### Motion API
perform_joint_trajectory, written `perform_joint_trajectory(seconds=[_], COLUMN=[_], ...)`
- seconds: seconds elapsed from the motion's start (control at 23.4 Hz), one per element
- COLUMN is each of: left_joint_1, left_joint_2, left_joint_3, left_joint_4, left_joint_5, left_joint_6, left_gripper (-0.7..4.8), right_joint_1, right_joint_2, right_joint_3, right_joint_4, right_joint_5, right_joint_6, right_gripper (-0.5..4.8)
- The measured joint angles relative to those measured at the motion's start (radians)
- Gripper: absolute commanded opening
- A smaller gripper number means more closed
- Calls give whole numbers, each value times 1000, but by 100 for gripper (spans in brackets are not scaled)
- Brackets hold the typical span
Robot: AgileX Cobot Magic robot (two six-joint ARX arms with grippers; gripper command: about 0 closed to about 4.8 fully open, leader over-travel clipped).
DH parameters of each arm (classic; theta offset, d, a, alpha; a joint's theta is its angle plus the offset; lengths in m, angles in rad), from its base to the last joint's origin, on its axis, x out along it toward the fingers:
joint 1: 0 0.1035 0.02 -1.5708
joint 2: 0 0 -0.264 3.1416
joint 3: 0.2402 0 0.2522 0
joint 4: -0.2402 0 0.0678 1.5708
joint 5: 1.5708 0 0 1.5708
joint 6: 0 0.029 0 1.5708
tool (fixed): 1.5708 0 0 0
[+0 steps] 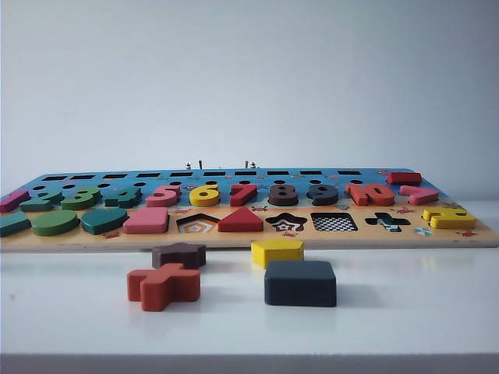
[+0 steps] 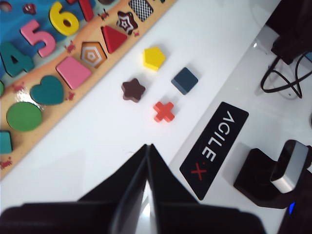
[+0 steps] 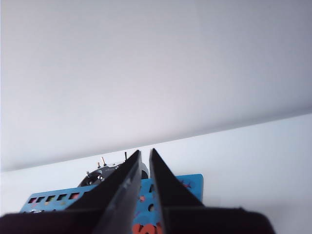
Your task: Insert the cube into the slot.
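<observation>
Risk begins with the near dark cube (image 1: pixel 300 282) on the desk (image 1: pixel 405 312), which lies close to the yellow block (image 1: pixel 277 251): the left gripper (image 2: pixel 147 148), clenched and empty above, may nudge that neighbour, while the right gripper (image 3: pixel 145 155), slightly parted, points far past the board (image 1: pixel 475 234) with its checkered slot (image 1: pixel 334 222).

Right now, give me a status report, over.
Left gripper shut, empty, above table. Right gripper slightly parted, empty, raised. Cube on table, untouched. Checkered slot unobstructed.
</observation>
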Motion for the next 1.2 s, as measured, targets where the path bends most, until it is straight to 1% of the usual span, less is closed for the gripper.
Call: perform_joint_trajectory(seconds=[0.09,0.13,0.26,0.38,0.43,0.56,0.6,0.68,0.81,0.86,0.9,1.03,1.2], left_joint_1=[0,0,0,0,0,0,0,0,0,0,0,0,0], left_joint_2=[2,2,2,2,2,2,2,2,2,2,2,2,2], left_joint_3=[0,0,0,0,0,0,0,0,0,0,0,0,0], left_joint_4=[20,25,26,26,26,35,43,70,97,98,99,98,98], left_joint_5=[0,0,0,0,0,-1,-1,-1,-2,-2,-2,-2,-2], left_joint_6=[0,0,0,3,10,15,15,15,18,18,18,18,18], left_gripper=[20,20,20,20,20,20,20,20,20,20,20,20,20], right_joint_1=[0,0,0,0,0,0,0,0,11,13,14,48,85], right_joint_2=[0,0,5,24,41,79,95,143,247,282,353,517,652], right_joint_3=[79,107,176,230,257,301,319,370,470,499,554,659,726], right_joint_4=[-57,-77,-158,-253,-301,-337,-346,-350,-359,-377,-434,-602,-687], right_joint_5=[-35,-53,-113,-177,-224,-310,-339,-381,-445,-462,-488,-503,-503], right_joint_6=[-14,-29,-84,-148,-185,-241,-261,-298,-350,-362,-390,-518,-591], right_gripper=[95,97,111,138,154,203,236,253,253,253,253,252,252])
